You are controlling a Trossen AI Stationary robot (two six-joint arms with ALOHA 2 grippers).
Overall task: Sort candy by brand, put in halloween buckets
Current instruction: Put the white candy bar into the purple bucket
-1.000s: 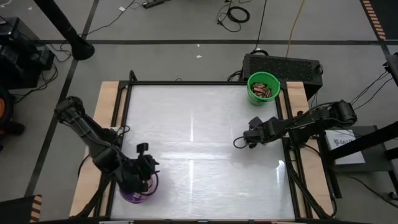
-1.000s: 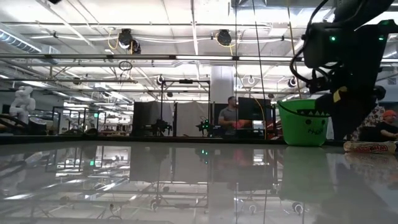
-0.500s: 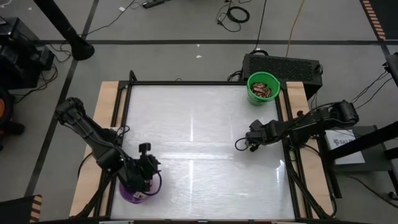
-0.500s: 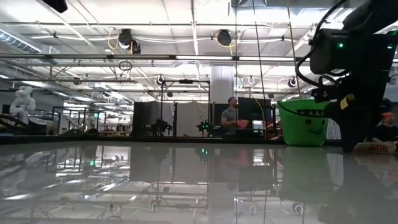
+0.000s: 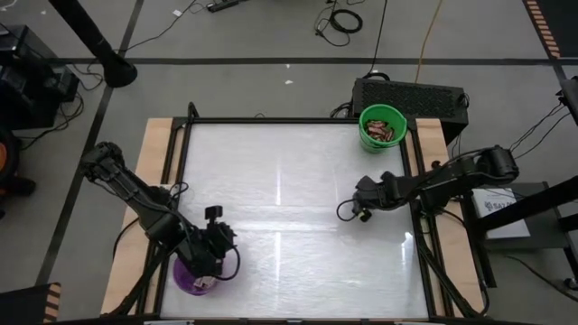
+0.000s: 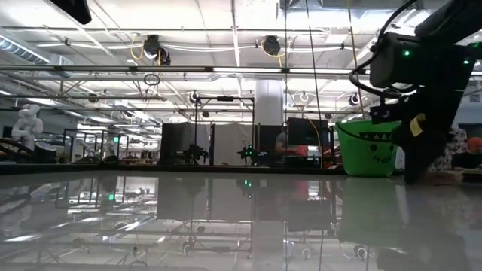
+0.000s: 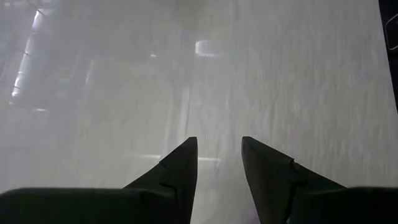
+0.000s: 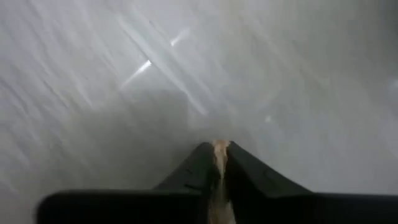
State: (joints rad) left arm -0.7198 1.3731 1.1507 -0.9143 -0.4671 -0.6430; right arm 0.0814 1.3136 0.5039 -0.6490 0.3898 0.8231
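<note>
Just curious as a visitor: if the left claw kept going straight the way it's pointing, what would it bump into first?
Likely just the bare table top. The left gripper points down and forward over it, fingers apart with nothing between, and its wrist view shows no candy or bucket ahead.

Grey concrete floor (image 5: 271, 36) crossed by dark lines, black cables (image 5: 345, 20) looped on it, glossy white table (image 5: 289, 181) with pale wooden edges, open workshop hall beyond, ceiling pipes and round lamps (image 6: 154, 47), white pillar (image 6: 266, 105), dark partitions (image 6: 181, 143).
</note>
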